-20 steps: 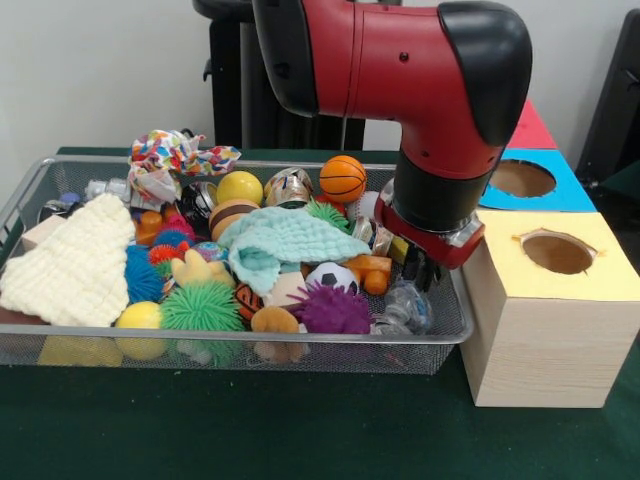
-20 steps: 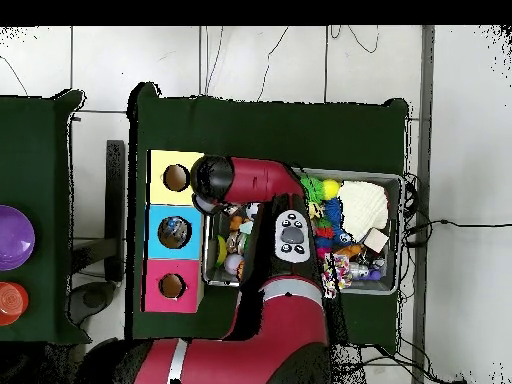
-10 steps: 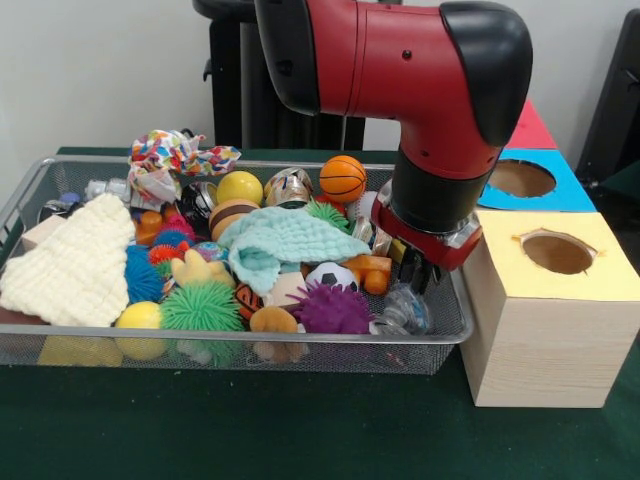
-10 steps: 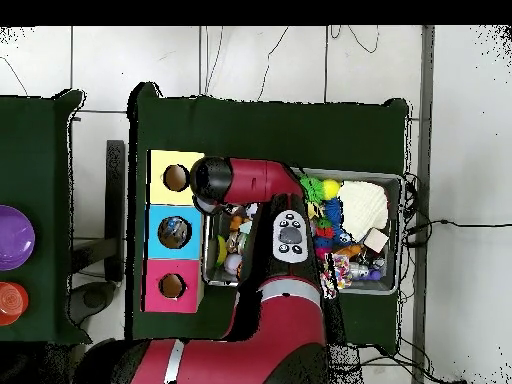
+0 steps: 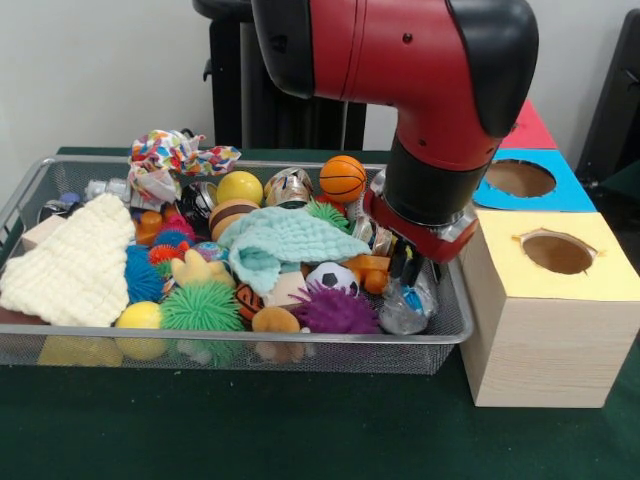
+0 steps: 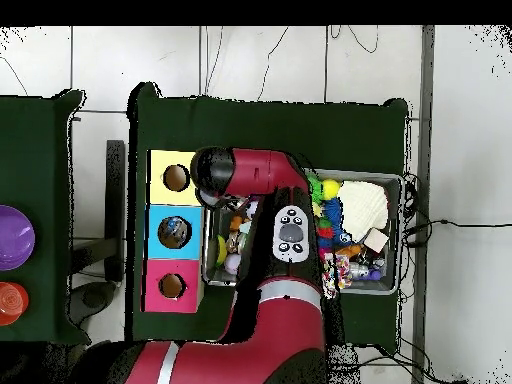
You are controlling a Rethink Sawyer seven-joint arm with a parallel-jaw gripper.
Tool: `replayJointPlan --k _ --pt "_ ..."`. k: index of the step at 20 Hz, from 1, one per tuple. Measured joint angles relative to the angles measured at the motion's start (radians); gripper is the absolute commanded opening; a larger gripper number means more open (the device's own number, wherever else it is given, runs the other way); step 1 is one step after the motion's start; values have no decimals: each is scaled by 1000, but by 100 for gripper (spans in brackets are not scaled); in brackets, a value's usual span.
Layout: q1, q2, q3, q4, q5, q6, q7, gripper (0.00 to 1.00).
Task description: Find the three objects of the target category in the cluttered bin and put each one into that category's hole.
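Observation:
In the front view a wire bin [image 5: 60, 345] holds several toys, balls and cloths. My gripper [image 5: 405, 272] hangs from the red arm over the bin's right end, next to the wooden boxes. Its dark fingers [image 5: 397, 264] point down and close on a clear crumpled plastic piece [image 5: 405, 305] with a blue bit inside, which stands up between them. Three holed boxes stand to the right: a yellow-topped box [image 5: 590, 285] nearest, a blue-topped box [image 5: 560, 195] behind it, and a red-topped box [image 5: 530, 128] farthest. In the overhead view the arm [image 6: 255, 178] hides the gripper.
Near the gripper lie an orange toy [image 5: 372, 270], a purple spiky ball [image 5: 332, 310], a soccer ball [image 5: 330, 275] and a teal cloth [image 5: 285, 240]. A basketball [image 5: 343, 177] sits at the back. A cream knit cloth [image 5: 75, 265] fills the left end.
The arm has shifted slightly left and toward the bin's front. The clear plastic piece now stands taller between the fingers than before.

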Motion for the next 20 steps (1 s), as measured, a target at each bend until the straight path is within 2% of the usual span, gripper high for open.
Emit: replayJointPlan --k 6,15,20 --pt "1 -39 -28 -8 -1 84 0 0" --pt "13 -95 -52 -9 -4 141 0 0" --pt "31 -114 -63 -30 -6 206 0 0"
